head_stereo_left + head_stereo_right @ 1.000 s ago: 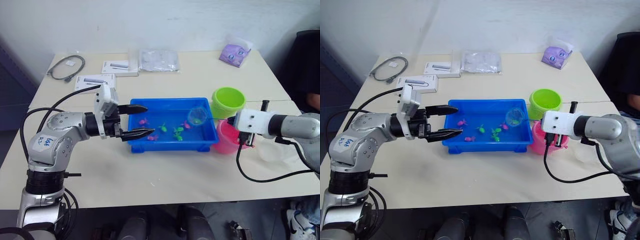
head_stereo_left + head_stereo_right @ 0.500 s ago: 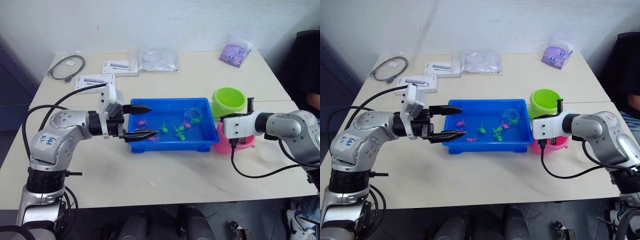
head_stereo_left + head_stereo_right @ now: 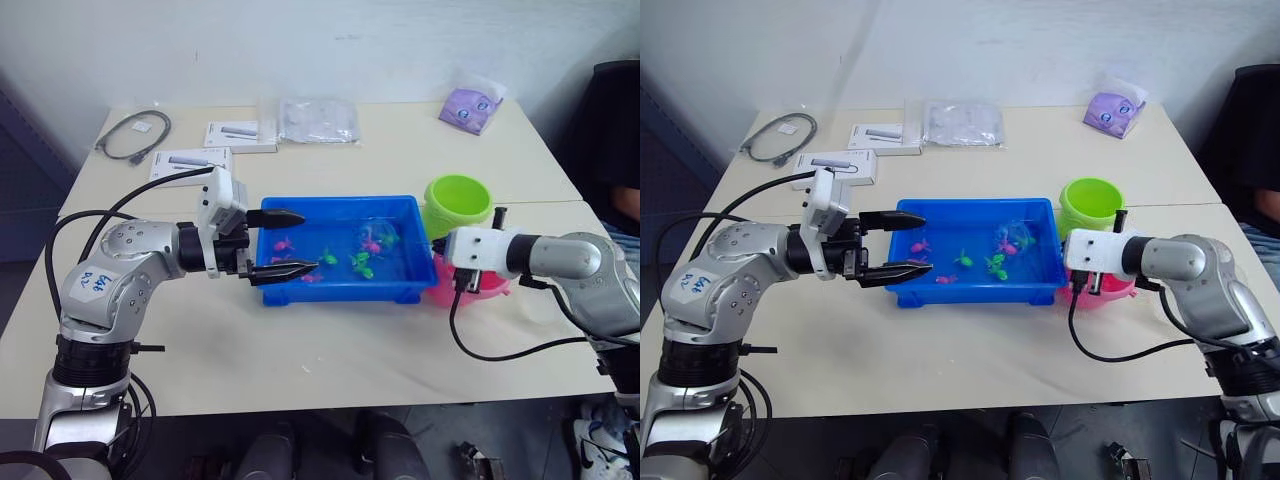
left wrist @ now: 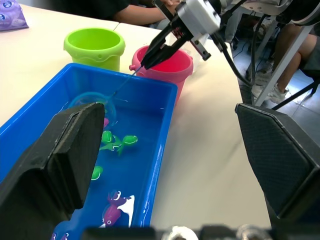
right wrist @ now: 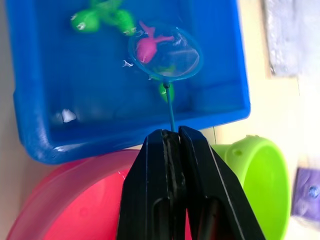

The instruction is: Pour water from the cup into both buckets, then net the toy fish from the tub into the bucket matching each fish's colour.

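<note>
The right gripper (image 5: pixel 170 137) pinches the thin stick of the net (image 5: pixel 165 54), its fingers pressed together on it above the pink bucket (image 3: pixel 462 283). The hoop is down in the blue tub (image 3: pixel 340 290), and a pink fish (image 5: pixel 150 45) lies within its ring; whether the fish is in the mesh or under it, I cannot tell. Green fish (image 5: pixel 100 19) float just beside the hoop, another pink one (image 4: pixel 116 210) lies further along the tub. The green bucket (image 3: pixel 457 203) stands behind the pink one, the two close together at the tub's right end. The left gripper (image 3: pixel 285 243) sits at the tub's left end, fingers spread wide, one over the rim and one outside it, holding nothing. Further back on the table (image 3: pixel 400 345): a coiled cable (image 3: pixel 133 133), two booklets (image 3: pixel 215 145), a clear plastic bag (image 3: pixel 317 119) and a purple pouch (image 3: pixel 468 108).
</note>
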Available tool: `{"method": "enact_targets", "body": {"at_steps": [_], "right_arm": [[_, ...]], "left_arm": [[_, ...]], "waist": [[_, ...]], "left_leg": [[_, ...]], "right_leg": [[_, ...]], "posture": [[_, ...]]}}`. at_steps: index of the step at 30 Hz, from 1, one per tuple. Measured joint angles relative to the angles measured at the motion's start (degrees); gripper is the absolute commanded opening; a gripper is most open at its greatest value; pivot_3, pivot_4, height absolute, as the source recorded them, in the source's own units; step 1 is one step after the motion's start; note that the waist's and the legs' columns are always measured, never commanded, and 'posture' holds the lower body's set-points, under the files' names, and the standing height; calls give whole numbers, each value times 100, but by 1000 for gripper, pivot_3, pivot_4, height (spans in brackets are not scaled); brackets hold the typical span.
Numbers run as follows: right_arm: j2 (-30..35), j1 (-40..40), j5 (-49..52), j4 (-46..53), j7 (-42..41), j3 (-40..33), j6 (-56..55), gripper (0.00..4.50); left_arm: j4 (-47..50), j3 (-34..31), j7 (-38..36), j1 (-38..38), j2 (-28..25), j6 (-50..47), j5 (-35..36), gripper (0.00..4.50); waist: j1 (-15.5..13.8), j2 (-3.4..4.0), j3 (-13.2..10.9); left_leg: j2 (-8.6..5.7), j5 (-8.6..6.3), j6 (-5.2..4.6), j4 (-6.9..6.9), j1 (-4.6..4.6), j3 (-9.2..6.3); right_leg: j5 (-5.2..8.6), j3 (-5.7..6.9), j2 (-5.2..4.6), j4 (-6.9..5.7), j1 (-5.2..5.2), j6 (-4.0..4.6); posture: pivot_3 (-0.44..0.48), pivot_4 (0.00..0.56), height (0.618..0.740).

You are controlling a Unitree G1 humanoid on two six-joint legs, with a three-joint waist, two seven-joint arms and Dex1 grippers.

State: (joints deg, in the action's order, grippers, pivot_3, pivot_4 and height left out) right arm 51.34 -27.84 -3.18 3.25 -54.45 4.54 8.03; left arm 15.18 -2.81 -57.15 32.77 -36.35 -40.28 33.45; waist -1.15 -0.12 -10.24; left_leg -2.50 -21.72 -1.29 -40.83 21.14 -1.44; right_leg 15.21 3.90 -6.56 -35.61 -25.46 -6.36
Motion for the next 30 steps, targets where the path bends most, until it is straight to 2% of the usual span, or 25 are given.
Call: {"method": "enact_targets", "body": {"at_steps": [6, 11, 18, 20, 21, 24, 27, 30], "right_arm": [[-111, 352, 1025, 580, -94, -556, 1487, 0], [-117, 983, 1758, 1263, 73, -1363, 2587, 0], [-136, 2924, 2588, 3017, 303, -3898, 4026, 0], [-137, 3223, 2667, 3337, 339, -4458, 4253, 0], [-159, 3661, 2631, 3633, 316, -4939, 4290, 0], [-305, 4663, 2347, 4203, 211, -5651, 4134, 0], [-331, 5275, 1875, 4434, 152, -5806, 3443, 0], [-124, 5681, 815, 4324, 288, -5621, 1957, 0]], "left_arm": [[-17, 127, -38, -15, -1, 95, 0, 4490], [-135, 216, -114, 28, 32, 230, -2, 4490], [-984, 650, -607, 633, 317, 624, -124, 4490], [-1207, 729, -723, 744, 409, 746, -192, 4490], [-1404, 867, -825, 892, 552, 851, -245, 4490], [-1792, 1036, -1043, 1075, 741, 1091, -372, 4490], [-2070, 1103, -1175, 1223, 927, 1234, -466, 4490], [-2287, 1134, -1302, 1398, 1072, 1346, -522, 4490]], "waist": [[-25, 0, 0], [-26, 0, 0], [-152, 3, 2], [-155, 3, 2], [-178, 7, 4], [-193, 6, 4], [-139, 5, 4], [-99, 5, 4]], "left_leg": [[-2, 0, 0, -1, 3, -7], [-3, 0, 0, -3, 3, -8], [-8, -2, -4, -6, 2, 1], [-8, -5, -10, -8, -8, 20], [-8, -7, -15, -8, -8, 28], [-9, -15, -29, -11, -10, 39], [-16, -24, -48, -19, -18, 62], [-24, -25, -55, -19, -21, 72]], "right_leg": [[0, -8, -3, 0, 1, 0], [0, -14, -3, -2, 2, 0], [-2, -3, 1, -6, 5, -4], [-6, -3, 3, -11, 5, -10], [-6, -6, 3, -11, 5, -11], [-9, -15, 5, -10, 7, -16], [-18, -42, 4, -7, 7, -33], [-21, -56, 2, -3, 7, -39]], "posture": [[0, 150, 735], [0, 150, 735], [0, 150, 735], [0, 150, 735], [0, 150, 735], [0, 150, 735], [0, 150, 735], [0, 150, 735]]}}
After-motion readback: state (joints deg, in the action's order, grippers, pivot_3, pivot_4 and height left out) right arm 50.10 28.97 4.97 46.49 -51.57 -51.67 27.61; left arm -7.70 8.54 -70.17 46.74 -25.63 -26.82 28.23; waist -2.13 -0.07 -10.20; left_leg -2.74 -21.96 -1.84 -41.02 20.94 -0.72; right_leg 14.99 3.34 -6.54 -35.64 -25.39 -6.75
